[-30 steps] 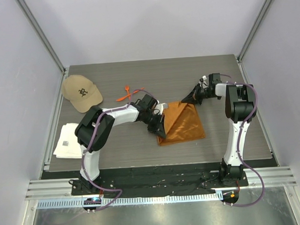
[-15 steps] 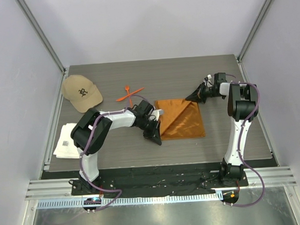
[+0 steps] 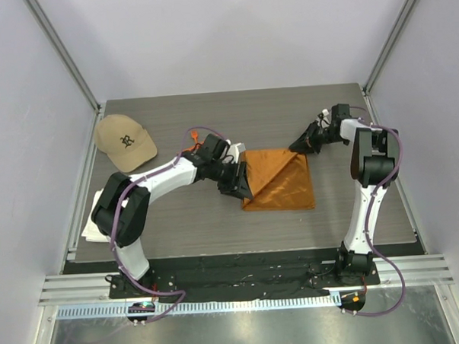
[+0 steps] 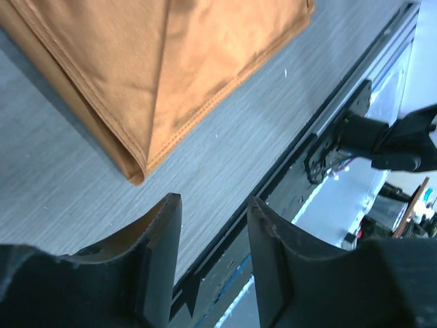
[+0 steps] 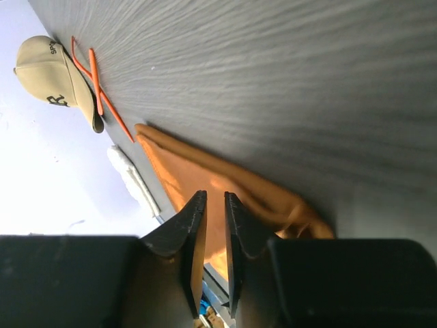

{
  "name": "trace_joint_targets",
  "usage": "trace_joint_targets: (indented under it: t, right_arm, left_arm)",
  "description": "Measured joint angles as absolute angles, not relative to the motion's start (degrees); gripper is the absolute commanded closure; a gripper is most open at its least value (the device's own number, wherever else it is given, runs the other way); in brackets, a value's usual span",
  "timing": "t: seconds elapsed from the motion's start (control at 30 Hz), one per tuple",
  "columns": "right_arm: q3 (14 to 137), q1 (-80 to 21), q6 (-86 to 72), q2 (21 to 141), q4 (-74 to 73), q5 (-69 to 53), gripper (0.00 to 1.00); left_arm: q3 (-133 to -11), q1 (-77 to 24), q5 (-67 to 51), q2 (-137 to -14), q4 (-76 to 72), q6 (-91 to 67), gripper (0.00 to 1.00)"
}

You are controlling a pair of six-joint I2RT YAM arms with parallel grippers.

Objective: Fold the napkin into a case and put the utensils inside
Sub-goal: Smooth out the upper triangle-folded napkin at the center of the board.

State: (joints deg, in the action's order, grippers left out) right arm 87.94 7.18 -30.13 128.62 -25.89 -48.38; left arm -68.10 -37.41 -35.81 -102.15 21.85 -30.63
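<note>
Napkin (image 3: 283,185) lies folded right of worktop (image 3: 212,119) centre; we see left end effector (image 4: 212,205) open, empty; right end effector (image 5: 212,198) barely parted, holding nothing.

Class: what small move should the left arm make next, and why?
Likely ease the left jaws onto the napkin corner just ahead and shut them; they stand open and empty, and the cloth is a broad rectangle, not a narrow case.

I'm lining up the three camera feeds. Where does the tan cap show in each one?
Top view: cap at the table's far left corner.
Left wrist: not in it.
Right wrist: cap in the top left corner.
Shared landmark: the orange napkin, in all three.
</note>
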Motion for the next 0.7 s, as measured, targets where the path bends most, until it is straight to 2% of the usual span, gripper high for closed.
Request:
trace_joint_targets:
  t: [0.17, 0.3, 0.43, 0.7]
  right_arm:
    - [88.2, 6.8, -28.8, 124.4, -30.5, -46.1, 0.67]
    - [88.1, 6.0, -27.3, 120.2, -33.7, -44.8, 0.62]
    - [86.0, 4.0, -26.7, 115.6, -34.4, -44.2, 0.63]
    - [82.0, -2.3, -27.6, 115.0, -33.1, -44.1, 0.63]
  left_arm:
    - [-70.4, -36.5, -34.4, -105.5, 22.9, -30.7, 0.43]
    - [-73.0, -35.6, -33.5, -109.8, 25.0, -29.4, 0.42]
    - [-74.1, -35.2, -33.7, -112.3, 25.6, -29.3, 0.52]
    - [-74.1, -35.1, -33.8, -114.0, 25.5, -29.6, 0.61]
